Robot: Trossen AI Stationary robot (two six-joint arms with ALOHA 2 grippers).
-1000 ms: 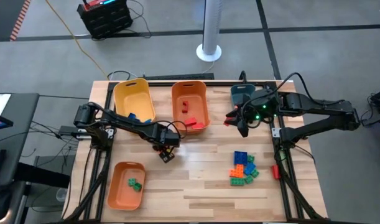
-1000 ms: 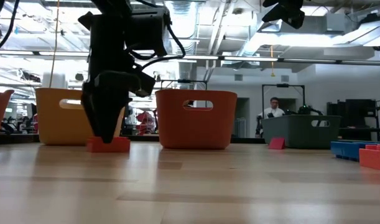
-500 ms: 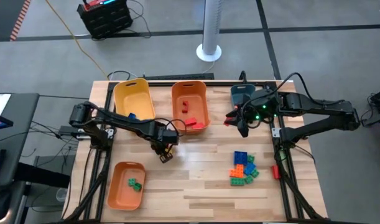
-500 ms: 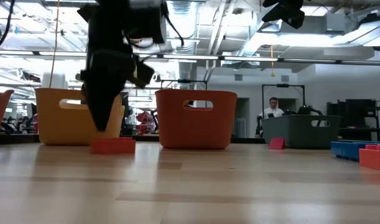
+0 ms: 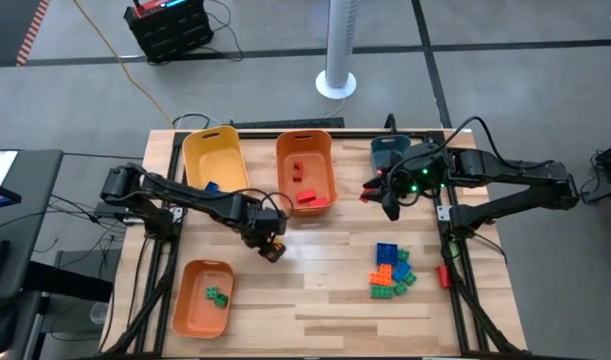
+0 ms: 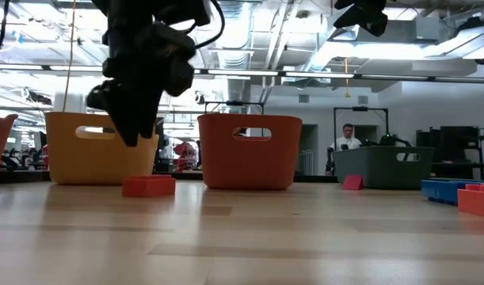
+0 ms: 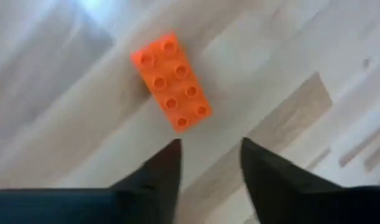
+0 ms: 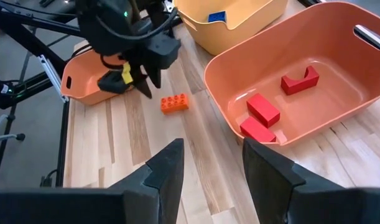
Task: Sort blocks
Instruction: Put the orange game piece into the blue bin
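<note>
An orange studded block [image 7: 172,81] lies flat on the bare wood in front of the two far bins; it also shows in the right wrist view [image 8: 175,102] and the low view [image 6: 149,186]. My left gripper [image 7: 208,149] hangs just above it, pointing steeply down, open and clear of it [image 6: 131,136]. My right gripper [image 8: 211,162] is held high near the teal bin [image 5: 390,150], open and with nothing between its fingers. A pile of blue, orange and green blocks [image 5: 390,270] sits on the table at the right.
A yellow bin [image 5: 215,160] with a blue block and an orange-red bin [image 5: 305,170] with red blocks [image 8: 263,111] stand at the far edge. An orange bin [image 5: 203,297] with green blocks sits near left. A red block [image 5: 442,275] lies by the right edge.
My left gripper has risen up and sideways off the orange block and rolled about its own axis. The block stays flat on the table, shifted slightly from where it lay under the fingers.
</note>
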